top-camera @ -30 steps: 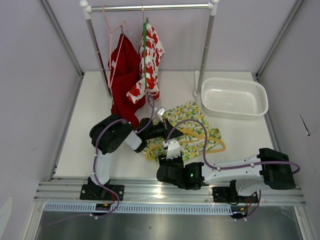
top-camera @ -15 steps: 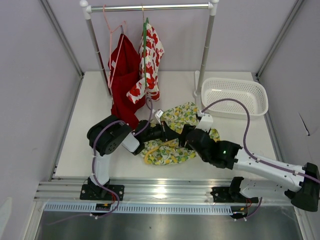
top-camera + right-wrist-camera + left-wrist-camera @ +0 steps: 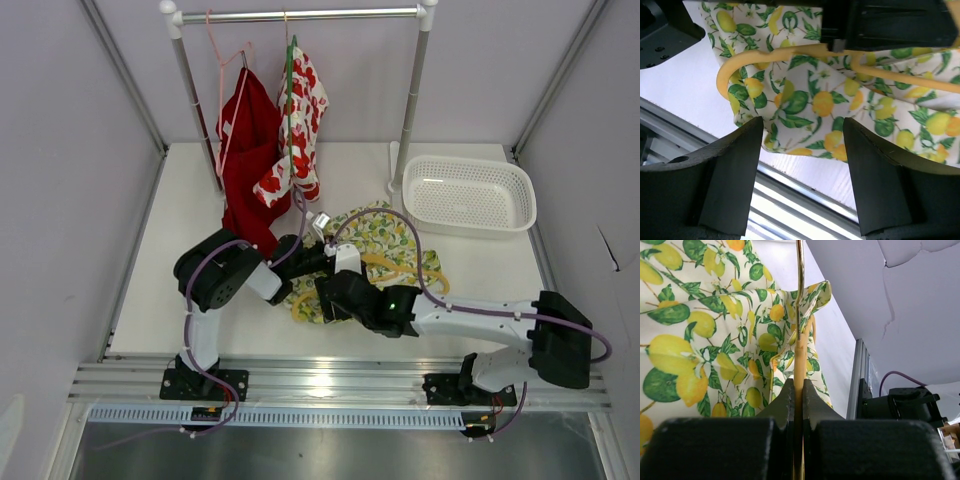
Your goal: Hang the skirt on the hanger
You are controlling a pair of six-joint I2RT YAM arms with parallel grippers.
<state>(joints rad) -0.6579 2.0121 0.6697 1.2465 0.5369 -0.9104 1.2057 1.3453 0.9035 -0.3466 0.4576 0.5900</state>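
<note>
The lemon-print skirt (image 3: 375,230) lies crumpled on the table with the yellow-tan hanger (image 3: 400,264) partly inside it. My left gripper (image 3: 322,262) is shut on the hanger's stem (image 3: 799,355), with the skirt (image 3: 700,330) draped beside it. My right gripper (image 3: 328,290) is open and empty, hovering just above the skirt's near-left edge (image 3: 815,100). The hanger's curved end (image 3: 765,56) pokes out of the cloth beyond my right gripper (image 3: 802,122). The left gripper's black body (image 3: 890,22) shows at the top of the right wrist view.
A white basket (image 3: 468,195) stands at the back right. A rack (image 3: 300,15) at the back holds a red garment (image 3: 245,150) on a pink hanger (image 3: 222,60) and a red-flowered garment (image 3: 300,120). The table's metal front rail (image 3: 805,200) lies just below the skirt.
My right arm swung out over the skirt's right side and has come back to its near-left edge, jaws open. My left gripper has kept its hold on the hanger.
</note>
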